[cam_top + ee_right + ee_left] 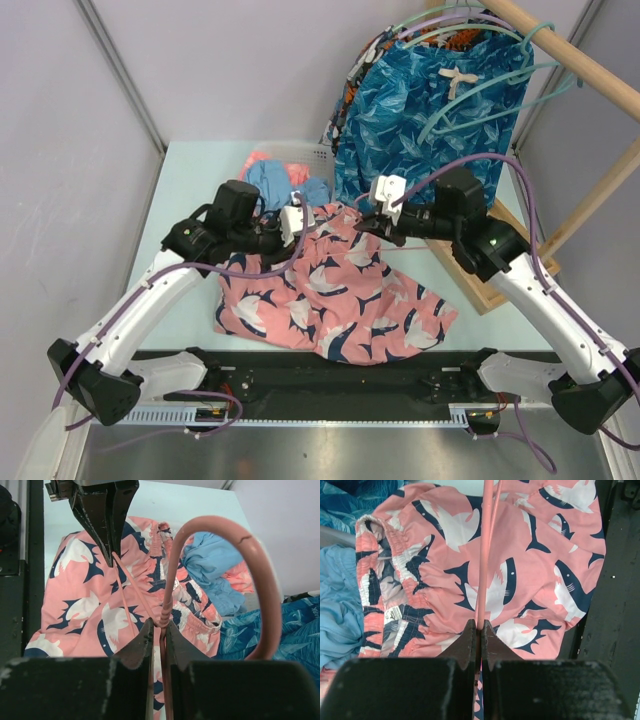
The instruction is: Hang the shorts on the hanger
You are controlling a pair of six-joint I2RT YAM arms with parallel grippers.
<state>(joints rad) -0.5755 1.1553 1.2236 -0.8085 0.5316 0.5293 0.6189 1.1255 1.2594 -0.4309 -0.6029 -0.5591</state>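
– Over mid-table: where's the hanger (260, 580)?
– Above the shorts (330, 300), which lie crumpled. Left gripper (480, 627) pinches a thin bar; right gripper (159, 627) is clamped on the neck, just under the hook.
– Does it touch the fabric?
– Possibly; the overhead view is unclear.

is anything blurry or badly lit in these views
Top external: even light, shorts sharp. Left wrist: print crisp, left tool soft up close. Right wrist: hanger hook looms large and soft, right tool blurred.
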